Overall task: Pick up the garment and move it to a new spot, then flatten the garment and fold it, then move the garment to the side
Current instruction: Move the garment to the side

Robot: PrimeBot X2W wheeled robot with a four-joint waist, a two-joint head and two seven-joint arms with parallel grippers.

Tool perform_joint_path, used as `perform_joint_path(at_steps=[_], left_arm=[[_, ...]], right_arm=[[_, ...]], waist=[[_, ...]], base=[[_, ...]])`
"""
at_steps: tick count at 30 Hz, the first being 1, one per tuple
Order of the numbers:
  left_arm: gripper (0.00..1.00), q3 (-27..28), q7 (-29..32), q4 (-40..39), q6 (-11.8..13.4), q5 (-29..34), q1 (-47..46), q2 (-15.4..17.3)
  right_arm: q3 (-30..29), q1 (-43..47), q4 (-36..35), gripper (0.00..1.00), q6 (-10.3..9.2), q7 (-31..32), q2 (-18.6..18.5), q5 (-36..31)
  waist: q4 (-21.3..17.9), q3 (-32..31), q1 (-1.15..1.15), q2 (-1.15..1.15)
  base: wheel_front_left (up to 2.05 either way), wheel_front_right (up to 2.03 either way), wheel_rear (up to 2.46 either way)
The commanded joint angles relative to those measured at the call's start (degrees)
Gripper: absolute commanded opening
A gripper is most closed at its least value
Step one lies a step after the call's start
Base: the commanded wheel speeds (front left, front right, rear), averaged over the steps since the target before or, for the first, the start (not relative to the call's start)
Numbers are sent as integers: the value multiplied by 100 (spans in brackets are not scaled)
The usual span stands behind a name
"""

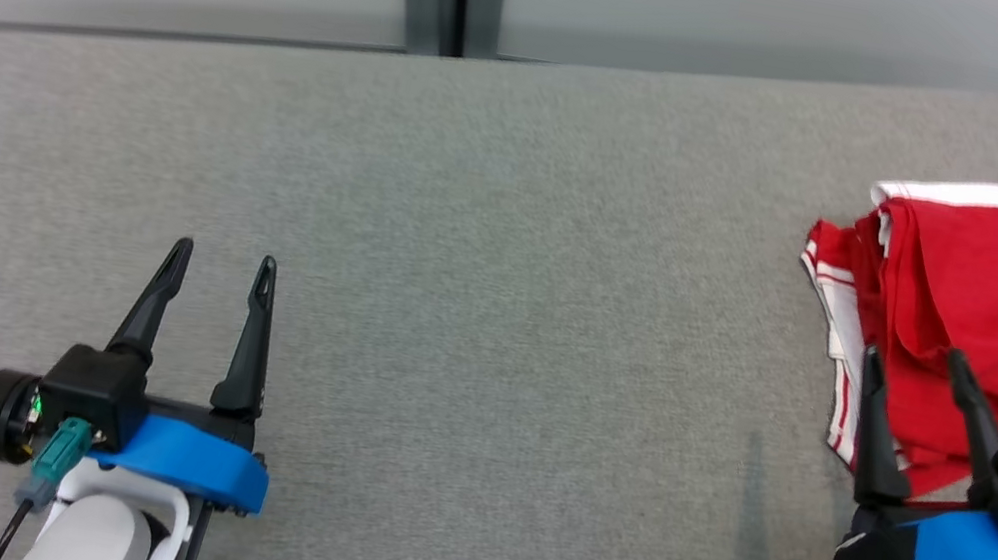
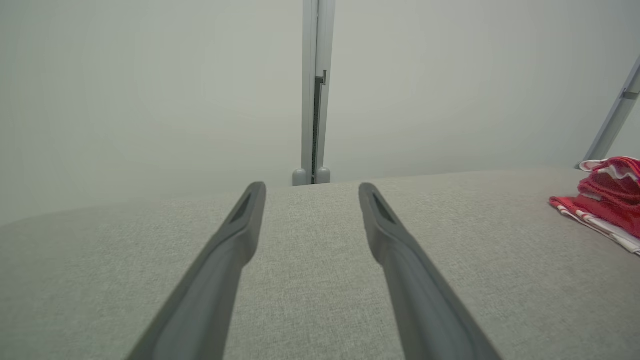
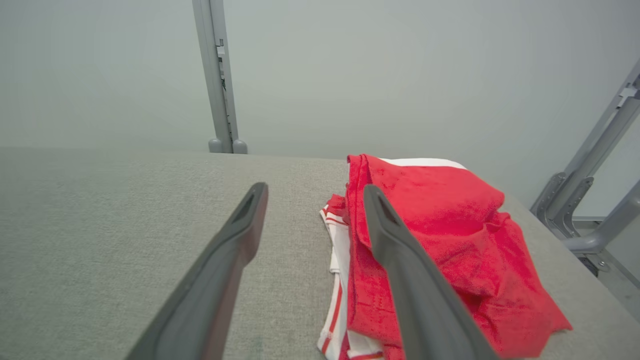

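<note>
Your garment (image 1: 982, 300), red with white striped trim, lies in a rough layered bundle at the right side of the table (image 1: 509, 221), close to the right edge. It looks folded rather than flat, so I judge the job is at or near its last step. The layers are uneven, though, and one white-striped flap sticks out from under the red on the left side.

Your right gripper (image 1: 914, 358) stands wide and holds nothing. From the head view its fingertips lie over the near edge of the cloth; in the right wrist view one finger crosses the red fabric and the other is over bare table. Neither tip touches the cloth.

That closeness is your main risk. If you move this arm low, a fingertip may catch a fold and drag the top layer open. If you push outward, the bundle may slide toward the edge, where the metal frame (image 3: 585, 175) stands just beyond. If you grip again, you may pinch only one layer.

Your left gripper (image 1: 224, 254) is also wide and empty, well apart over bare table, and threatens nothing.
</note>
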Motion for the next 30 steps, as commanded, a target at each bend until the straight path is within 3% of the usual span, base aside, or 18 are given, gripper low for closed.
perform_joint_path(at_steps=[1,11,30], left_arm=[[100,56,-10,45,64,-48,145,11],[100,237,43,170,263,-242,733,128],[100,140,350,-106,310,-398,1526,345]], right_arm=[[105,213,-170,100,-2,53,64,75],[208,872,-560,100,-2,275,227,217],[175,1812,-1212,100,-2,719,281,194]], waist=[[100,-140,1,1],[625,-814,1,1],[560,-1377,1,1]], base=[[0,0,0],[0,0,0],[0,0,0]])
